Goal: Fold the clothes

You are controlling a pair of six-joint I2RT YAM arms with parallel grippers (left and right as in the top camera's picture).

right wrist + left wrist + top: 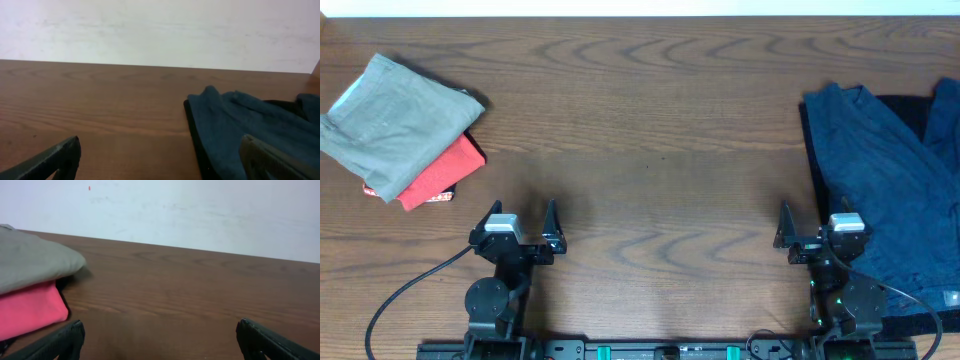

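Folded khaki trousers (395,122) lie at the far left of the table on top of a folded red T-shirt (440,175). Both show at the left of the left wrist view, the trousers (32,262) above the T-shirt (30,310). A dark blue garment (885,190) lies spread out at the right edge, also seen in the right wrist view (245,125). My left gripper (520,225) is open and empty near the front edge, right of the folded pile. My right gripper (815,228) is open and empty, its right finger over the blue garment's left edge.
The wooden table (650,150) runs to a white wall at the back. A black cloth (910,105) lies under the blue garment at the far right. A cable (400,290) trails from the left gripper's wrist camera.
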